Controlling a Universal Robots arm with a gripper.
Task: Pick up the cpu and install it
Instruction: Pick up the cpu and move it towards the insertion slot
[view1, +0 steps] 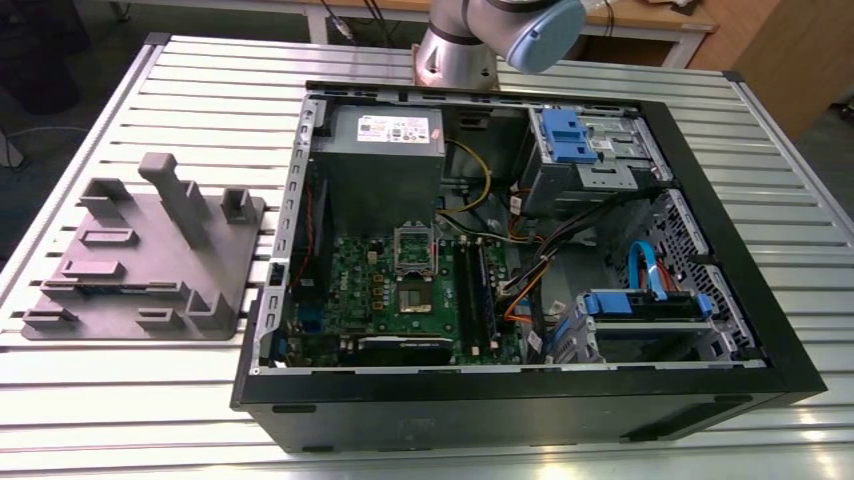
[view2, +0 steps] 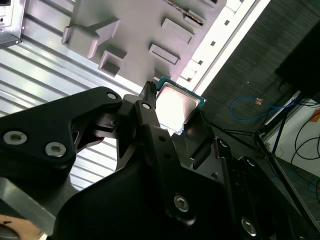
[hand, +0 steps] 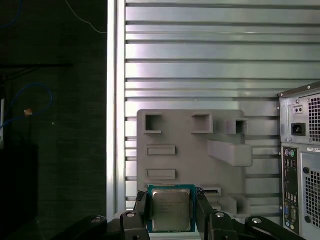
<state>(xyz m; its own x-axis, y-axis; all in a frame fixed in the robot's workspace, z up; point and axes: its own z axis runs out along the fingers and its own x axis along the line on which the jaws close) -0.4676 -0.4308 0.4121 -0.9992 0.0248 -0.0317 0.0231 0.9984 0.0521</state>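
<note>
The cpu (hand: 171, 210), a small square chip with a silver-grey top and green edge, sits clamped between the two black fingers of my gripper (hand: 171, 202). It also appears in the second wrist view as the cpu (view2: 176, 104) inside the gripper (view2: 175, 117). I hold it well above the grey plastic fixture (hand: 190, 150) on the slatted table. In the exterior view the motherboard's metal-framed socket (view1: 414, 297) lies inside the open computer case (view1: 721, 330), and the arm (view1: 494, 40) stands behind the case.
The grey fixture (view1: 147, 250) with upright posts lies on the exterior view's left of the case. Cables, drive bays (view1: 587, 150) and a power supply (view1: 387, 135) crowd the case interior. The case's rear panel (hand: 300, 160) shows beside the fixture.
</note>
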